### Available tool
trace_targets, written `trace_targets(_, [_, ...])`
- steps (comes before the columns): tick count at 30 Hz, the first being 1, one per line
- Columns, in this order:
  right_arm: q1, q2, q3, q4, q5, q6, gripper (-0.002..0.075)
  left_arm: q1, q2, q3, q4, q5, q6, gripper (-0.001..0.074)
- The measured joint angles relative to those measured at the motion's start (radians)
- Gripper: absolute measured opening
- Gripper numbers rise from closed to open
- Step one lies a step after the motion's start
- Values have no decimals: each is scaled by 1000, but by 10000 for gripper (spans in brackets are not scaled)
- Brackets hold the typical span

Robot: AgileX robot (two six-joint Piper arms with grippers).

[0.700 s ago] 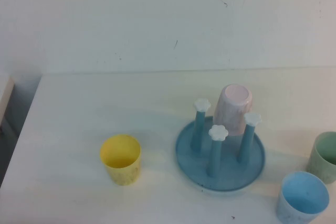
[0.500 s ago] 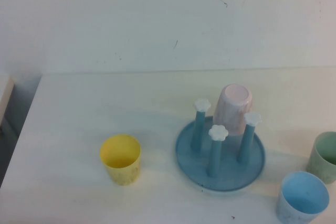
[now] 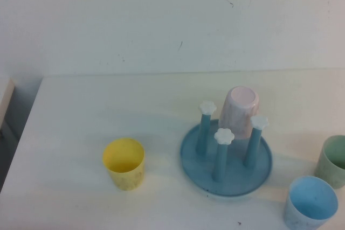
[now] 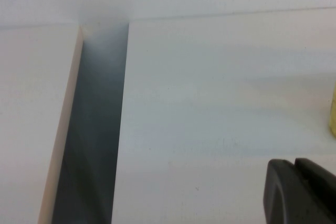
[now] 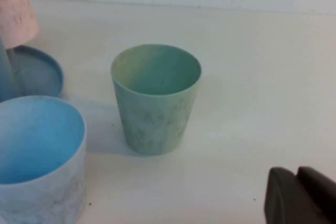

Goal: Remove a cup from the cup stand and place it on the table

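Neither arm shows from the high camera: the cup sits upside down over the back peg of the stand, on the table. Open tabletop lies left of the stand, past the yellow cup; the blue cup and green cup crowd the right edge. At the left wrist, the left gripper hangs low by the table's left edge, fingers pressed together, holding nothing. At the right wrist, the right gripper hovers near the green cup and blue cup, fingers together, empty.
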Motion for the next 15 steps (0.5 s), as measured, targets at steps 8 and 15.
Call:
trace_targets(8, [0,0,0,-6,1,0,28,0,0,0,0,0,0,-3])
trace_targets(15, [0,0,0,-6,1,0,28,0,0,0,0,0,0,-3])
